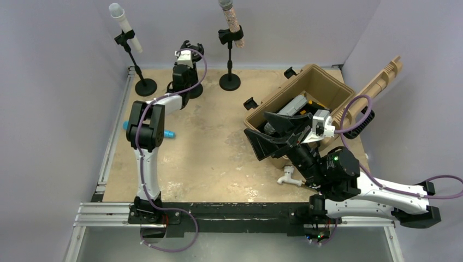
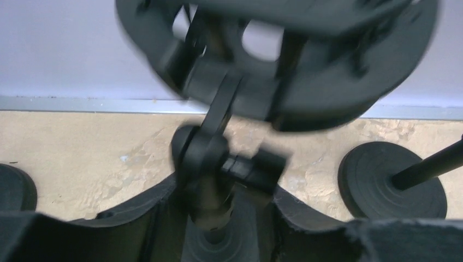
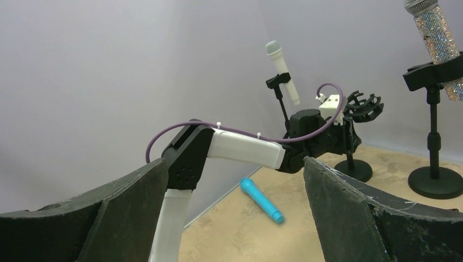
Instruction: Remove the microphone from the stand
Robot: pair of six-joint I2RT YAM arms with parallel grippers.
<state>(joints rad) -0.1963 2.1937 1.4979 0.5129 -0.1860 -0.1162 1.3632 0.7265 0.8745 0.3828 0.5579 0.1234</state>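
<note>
Between the jaws of my left claw (image 2: 224, 210) sits the stand neck (image 2: 205, 158), clenched or not I cannot tell; retreating snagged could topple it.

The right gripper (image 3: 235, 162) frames the bottom of the picture, its two black fingers (image 3: 109, 218) spread wide apart at lower left and lower right. Between them, the left arm (image 3: 240, 148) reaches toward a black shock mount (image 3: 364, 106) at centre right. A white microphone (image 3: 282, 68) sits clipped in its stand (image 3: 277, 82) at upper centre. A glittery microphone (image 3: 437, 33) is at upper right, and a blue microphone (image 3: 262, 201) lies on the table (image 3: 245, 240).
</note>
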